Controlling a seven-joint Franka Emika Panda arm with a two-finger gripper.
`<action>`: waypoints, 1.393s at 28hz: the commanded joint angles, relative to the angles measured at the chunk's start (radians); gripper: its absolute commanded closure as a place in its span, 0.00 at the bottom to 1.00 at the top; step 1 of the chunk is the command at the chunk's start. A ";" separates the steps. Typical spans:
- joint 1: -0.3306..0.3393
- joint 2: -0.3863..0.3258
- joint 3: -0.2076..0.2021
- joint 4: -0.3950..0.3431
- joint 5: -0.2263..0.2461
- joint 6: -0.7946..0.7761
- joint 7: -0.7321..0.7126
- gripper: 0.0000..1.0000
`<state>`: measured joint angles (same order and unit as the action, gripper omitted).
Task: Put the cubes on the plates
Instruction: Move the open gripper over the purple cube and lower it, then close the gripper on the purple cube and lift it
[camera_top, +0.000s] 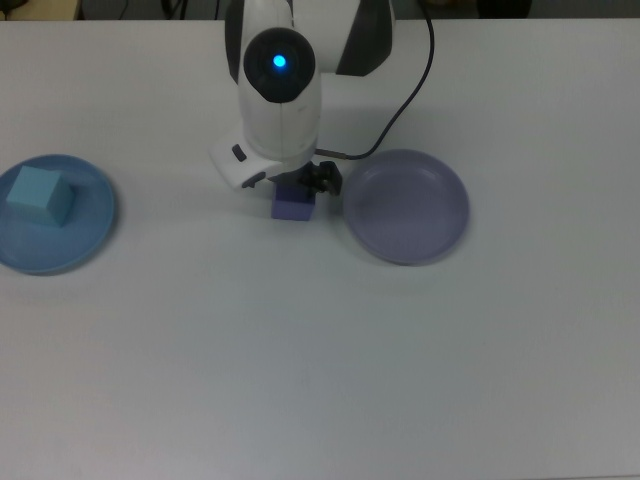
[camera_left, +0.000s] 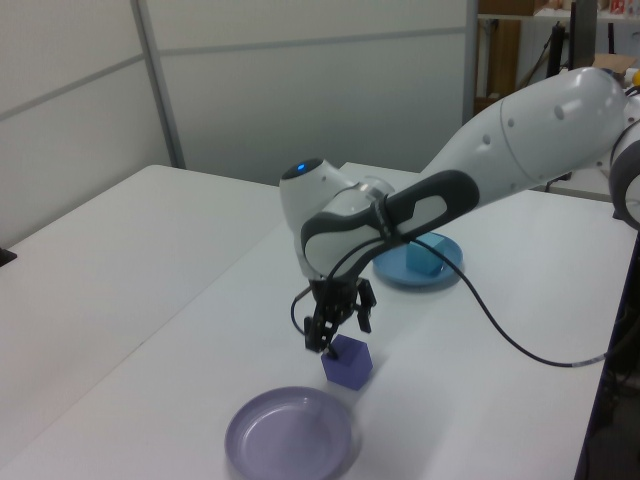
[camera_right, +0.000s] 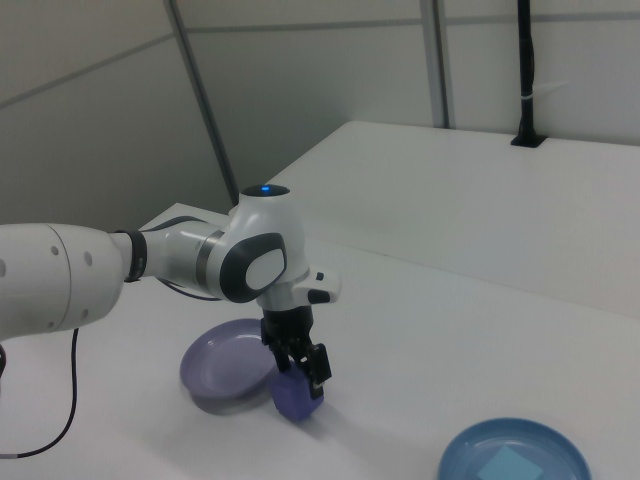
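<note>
Your gripper (camera_left: 337, 337) hangs straight down over the purple-blue cube (camera_left: 347, 362), its dark fingers (camera_right: 318, 368) spread apart and reaching to either side of the cube's upper part. You cannot tell from any view whether the pads touch the cube's faces; the fingers are not closed on it. The cube sits flat on the white table (camera_top: 300, 350), directly under and between the fingertips. It is small, matte, with soft-looking edges, a deep violet-blue, and darker than the plate beside it.

Just past the fingers, on the top view's right, lies the pale lavender plate (camera_top: 406, 206): round, shallow, with a raised rim and nothing on it. The cube is near its rim but apart from it.

Well away from the fingers, at the top view's left edge, is the light blue plate (camera_top: 85, 235), the same round shallow shape. The light cyan cube (camera_top: 40, 194) rests on it, off centre toward the plate's far side. It matches the purple-blue cube in size and in its matte finish.

A black cable (camera_top: 400, 100) runs from the wrist back over the table.
</note>
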<state>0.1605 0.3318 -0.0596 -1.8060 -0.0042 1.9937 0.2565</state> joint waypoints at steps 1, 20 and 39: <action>-0.025 -0.051 -0.003 -0.013 -0.017 -0.004 0.010 0.00; -0.018 -0.024 0.043 -0.015 -0.017 -0.013 0.013 0.00; -0.015 0.000 0.046 -0.021 -0.054 0.033 0.009 0.91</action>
<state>0.1368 0.3423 -0.0112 -1.8143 -0.0342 2.0024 0.2571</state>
